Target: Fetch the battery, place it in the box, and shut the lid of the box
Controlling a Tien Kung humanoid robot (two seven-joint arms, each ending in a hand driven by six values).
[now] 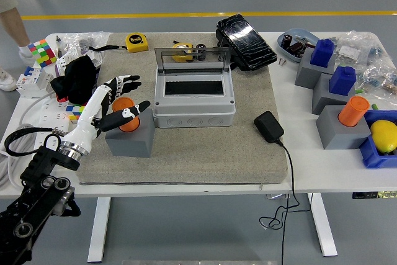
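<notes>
An orange battery (123,105) stands upright in a grey block (131,139) on the left of the grey mat. My left hand (124,97) is low over it. The fingers (126,81) are spread behind the battery, and the thumb (134,111) lies across its front. I cannot see a firm grasp. The grey box (194,108) sits at the mat's middle, just right of the block. Its clear lid (192,59) stands open at the back. The right arm is out of view.
A black adapter (268,126) with its cable lies right of the box, and a black pack (245,40) behind it. Black cloth (77,79), a colour cube (41,51) and a yellow tape measure (137,42) are at the left. Grey blocks (340,130) stand at the right. A person's leg (12,20) shows top left.
</notes>
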